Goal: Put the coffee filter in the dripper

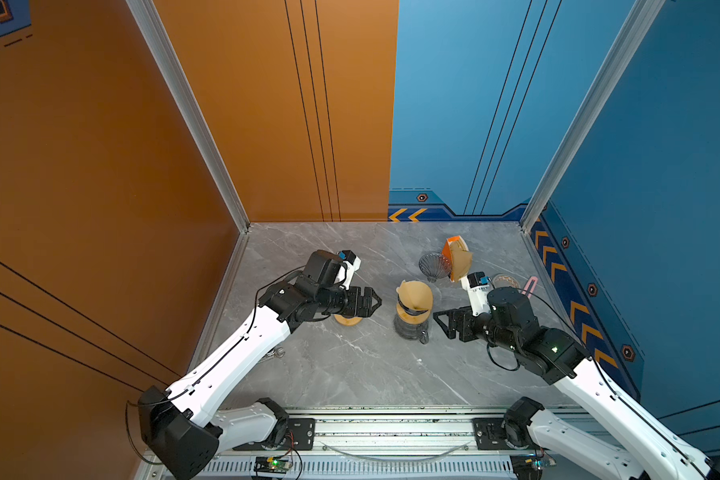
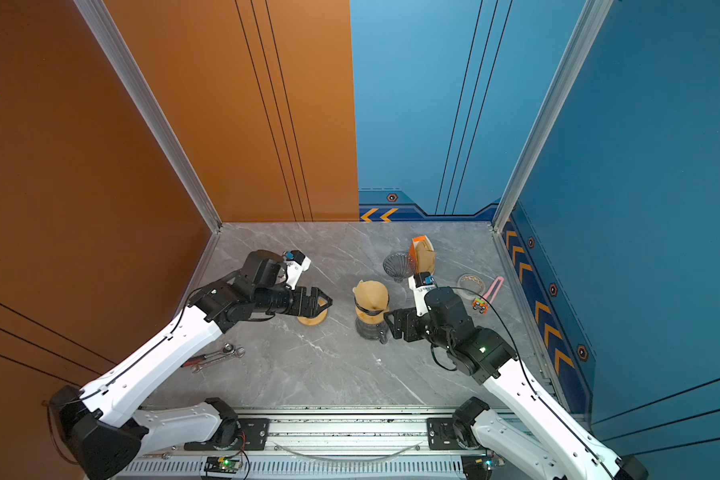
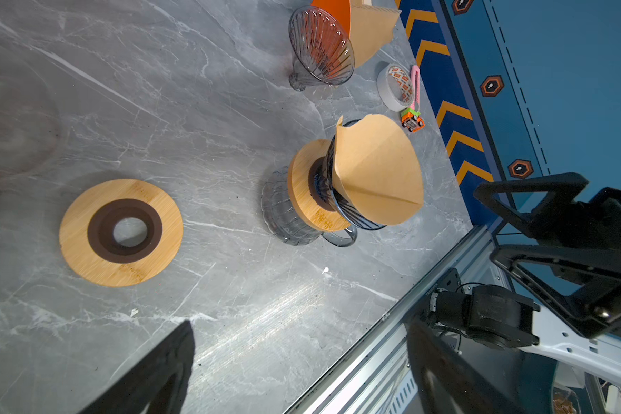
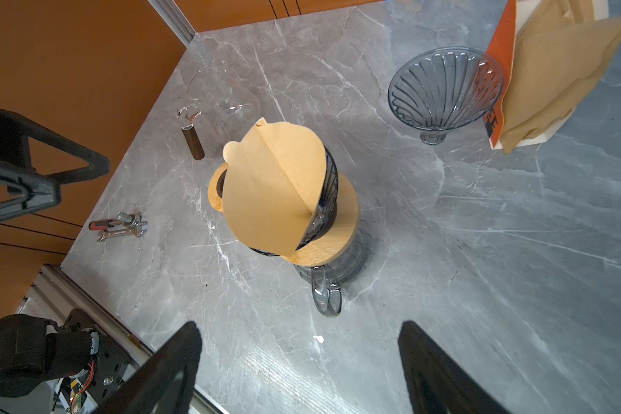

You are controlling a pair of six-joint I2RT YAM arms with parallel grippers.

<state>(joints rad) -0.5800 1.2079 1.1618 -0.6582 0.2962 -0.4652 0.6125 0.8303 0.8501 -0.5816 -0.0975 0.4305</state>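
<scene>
A brown paper coffee filter (image 1: 415, 291) (image 4: 273, 190) stands as an open cone inside the dark ribbed glass dripper (image 4: 330, 190) (image 3: 341, 211). The dripper rests on a bamboo ring (image 4: 341, 238) atop a smoky glass carafe (image 1: 410, 330) at mid-table. My left gripper (image 1: 376, 300) (image 3: 298, 333) hovers to the left of it, open and empty. To its right, my right gripper (image 1: 438, 321) (image 4: 298, 333) is also open and empty, its fingers close to the carafe without touching. In both wrist views only bare table lies between the fingertips.
A second, empty glass dripper (image 1: 434, 267) and an orange holder of spare filters (image 1: 458, 257) stand behind. A loose bamboo ring (image 3: 121, 233) lies under the left gripper. Tape roll (image 2: 470, 284), toy car (image 2: 479, 305) and wrenches (image 2: 217, 355) lie near the edges.
</scene>
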